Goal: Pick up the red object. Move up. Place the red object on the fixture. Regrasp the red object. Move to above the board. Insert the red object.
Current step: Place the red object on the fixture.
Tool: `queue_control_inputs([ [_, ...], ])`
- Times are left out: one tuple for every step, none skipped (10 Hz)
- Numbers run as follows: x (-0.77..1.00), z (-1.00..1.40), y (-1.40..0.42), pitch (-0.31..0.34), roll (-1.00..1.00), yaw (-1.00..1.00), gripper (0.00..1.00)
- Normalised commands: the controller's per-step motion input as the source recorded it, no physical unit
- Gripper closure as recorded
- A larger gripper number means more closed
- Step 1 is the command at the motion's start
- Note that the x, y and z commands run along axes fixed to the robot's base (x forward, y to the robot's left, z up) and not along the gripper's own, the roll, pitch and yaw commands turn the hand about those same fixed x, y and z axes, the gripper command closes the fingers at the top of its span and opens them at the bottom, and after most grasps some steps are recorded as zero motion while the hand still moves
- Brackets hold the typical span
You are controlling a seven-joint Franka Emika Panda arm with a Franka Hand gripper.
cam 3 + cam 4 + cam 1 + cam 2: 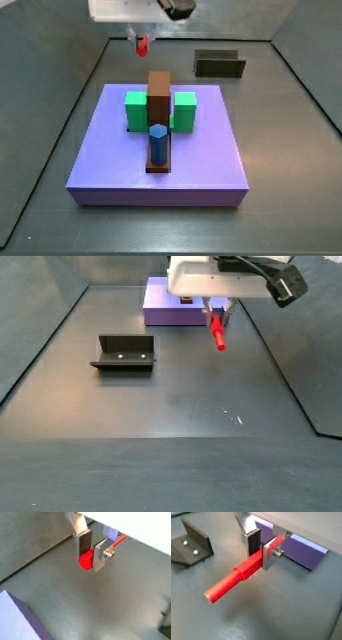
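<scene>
My gripper (262,553) is shut on the red object (232,583), a slim red peg that sticks out lengthwise from between the fingers. In a wrist view only its end face (86,560) shows between the pads. In a side view the gripper (215,314) holds the peg (217,333) hanging down above the grey floor, right of the fixture (123,353) and near the board's edge (163,308). In a side view the peg (142,45) hangs behind the lavender board (160,150), which bears a brown bar, green blocks and a blue peg (158,142).
The fixture also shows in a wrist view (190,547) and in a side view (221,65) at the back right. The board's corner shows in both wrist views (17,619) (301,552). Dark walls bound the grey floor.
</scene>
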Motion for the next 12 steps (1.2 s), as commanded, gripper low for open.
queue_control_inputs([
  [0.33,0.28,0.01,-0.257,-1.00,-0.39,1.00],
  [0.25,0.17,0.00,-0.331,-1.00,-0.43,1.00],
  [0.17,0.09,0.00,-0.351,-1.00,-0.48,1.00],
  [0.37,0.08,0.00,-0.220,-1.00,-0.41,1.00],
  [0.52,0.10,0.00,-0.060,-1.00,-0.27,1.00],
  [0.47,0.13,0.00,-0.074,-1.00,-0.14,1.00],
  [0.46,0.07,0.00,-0.077,-1.00,0.00,1.00],
  [0.81,0.00,0.00,0.017,-0.92,0.00,1.00],
  [0.77,-0.09,0.00,0.000,-0.88,0.00,1.00],
  [0.73,-0.09,0.00,0.000,-0.89,0.02,1.00],
  [0.65,-0.08,0.00,0.000,-0.81,0.12,1.00],
  [0.55,-0.06,0.00,0.014,-0.77,0.21,1.00],
])
